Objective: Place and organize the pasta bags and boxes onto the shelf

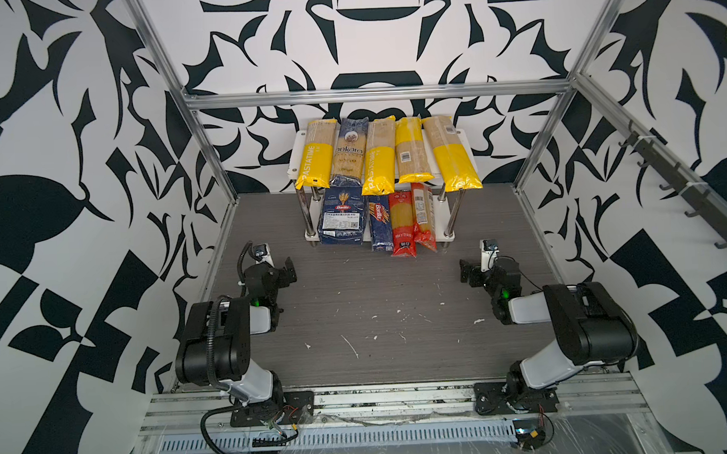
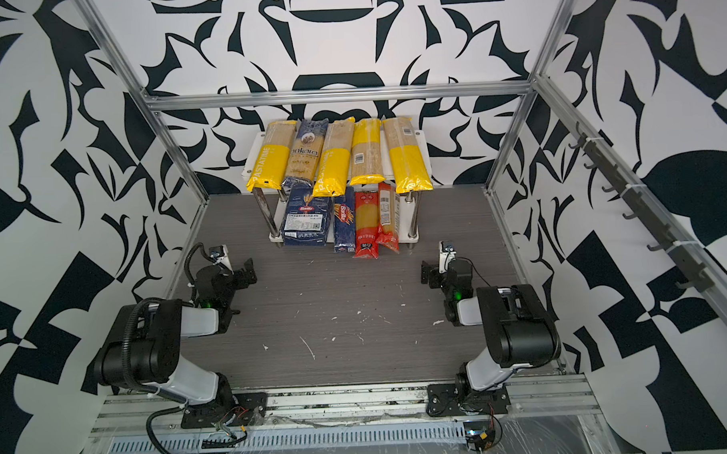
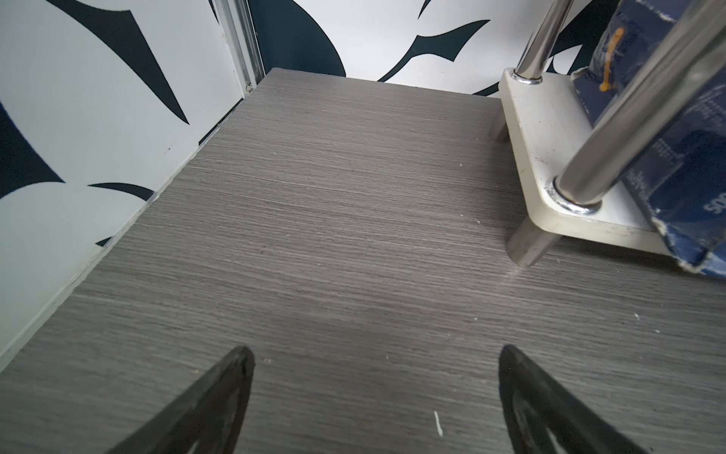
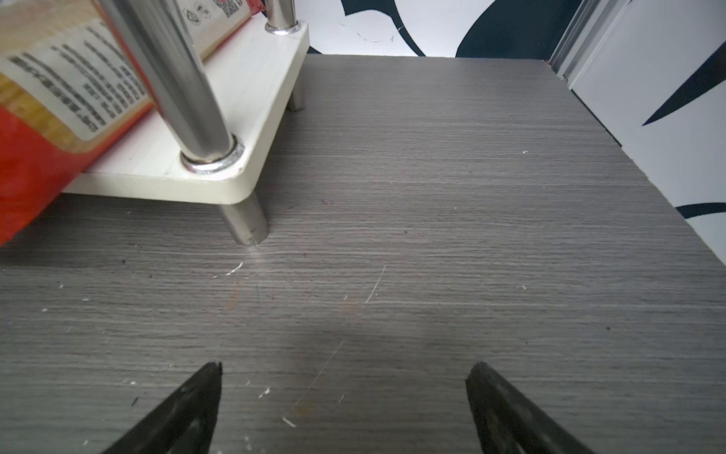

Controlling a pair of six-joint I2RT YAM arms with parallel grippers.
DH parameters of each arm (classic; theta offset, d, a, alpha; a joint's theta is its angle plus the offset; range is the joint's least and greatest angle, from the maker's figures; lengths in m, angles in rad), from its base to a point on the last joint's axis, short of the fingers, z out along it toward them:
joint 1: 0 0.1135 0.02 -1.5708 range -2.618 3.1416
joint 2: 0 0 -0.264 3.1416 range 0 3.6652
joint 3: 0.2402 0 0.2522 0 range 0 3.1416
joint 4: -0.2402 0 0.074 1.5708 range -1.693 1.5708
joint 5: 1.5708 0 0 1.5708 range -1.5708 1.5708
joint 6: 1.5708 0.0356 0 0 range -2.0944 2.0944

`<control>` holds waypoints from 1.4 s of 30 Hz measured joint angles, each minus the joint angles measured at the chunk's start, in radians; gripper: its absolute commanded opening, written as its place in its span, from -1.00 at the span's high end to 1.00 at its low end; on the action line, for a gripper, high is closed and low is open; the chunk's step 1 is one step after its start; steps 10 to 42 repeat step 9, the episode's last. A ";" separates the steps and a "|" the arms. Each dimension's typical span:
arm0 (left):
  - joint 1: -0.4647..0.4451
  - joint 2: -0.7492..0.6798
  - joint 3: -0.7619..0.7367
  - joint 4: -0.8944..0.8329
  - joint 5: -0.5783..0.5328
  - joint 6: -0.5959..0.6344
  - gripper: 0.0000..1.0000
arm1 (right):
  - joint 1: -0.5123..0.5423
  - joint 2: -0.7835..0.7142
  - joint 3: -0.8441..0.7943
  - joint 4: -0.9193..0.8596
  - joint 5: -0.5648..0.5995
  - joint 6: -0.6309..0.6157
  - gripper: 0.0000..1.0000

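Left claw: I see my left gripper (image 3: 375, 353) spread wide with nothing between its fingers, low over the grey wood-grain tabletop (image 1: 377, 302), just in front of the rack's left front post.
Right claw: my right gripper (image 4: 345, 367) is spread just as wide and is empty, low over the tabletop near the right front post.
Shelf: the small two-tier rack (image 1: 297, 153), white boards on chrome posts, stands at the back of the tabletop against the black-and-white patterned wall, well clear of both claws.
Top tier: I count four yellow-and-clear spaghetti bags (image 1: 315, 152) lying side by side, front to back. The dark-blue-and-clear "ankara" bag (image 1: 349, 149) is second from the left. Their near ends hang over the board's front edge.
Lower tier, from the left: the wide flat dark-blue Barilla box (image 1: 341, 216), the long narrow dark-blue Barilla box (image 1: 380, 223), then two red-and-clear spaghetti bags (image 1: 403, 224).
Overhang: the narrow box and both red bags stick out past the lower board's front edge. In the left wrist view, a corner of the wide box does too.
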 measured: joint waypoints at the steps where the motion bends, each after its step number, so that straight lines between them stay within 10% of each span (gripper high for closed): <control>1: 0.000 0.000 0.000 0.000 0.000 0.000 -0.98 | 0.000 0.000 0.000 0.000 0.000 0.000 -1.00; 42: 0.000 0.000 0.000 0.000 0.000 0.000 -0.98 | 0.002 0.000 0.000 -0.002 0.006 0.000 -1.00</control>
